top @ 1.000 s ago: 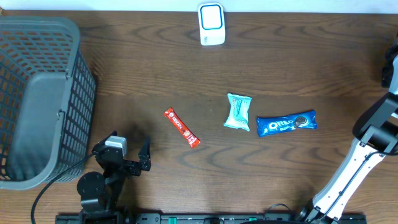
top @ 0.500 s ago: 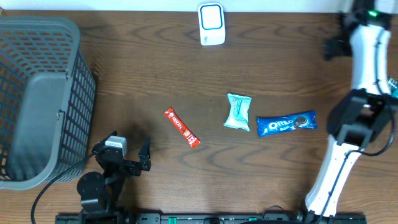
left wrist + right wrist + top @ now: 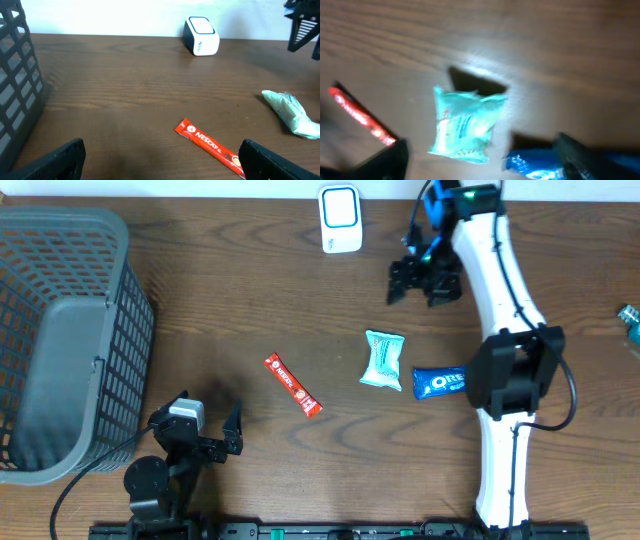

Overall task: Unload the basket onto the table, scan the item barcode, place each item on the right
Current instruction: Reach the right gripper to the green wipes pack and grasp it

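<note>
Teal packet (image 3: 383,360) beside Oreo pack (image 3: 438,381), right gripper (image 3: 420,288) spread wide

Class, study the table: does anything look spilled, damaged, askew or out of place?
Nothing looks spilled or damaged. The red Nescafe stick sachet lies diagonally; the pale teal packet and blue Oreo pack lie flat nearby.

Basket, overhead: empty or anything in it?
Empty: the basket shows a bare grey floor. The Nescafe stick, mint pack and Oreo pack all lie out on the table.
</note>
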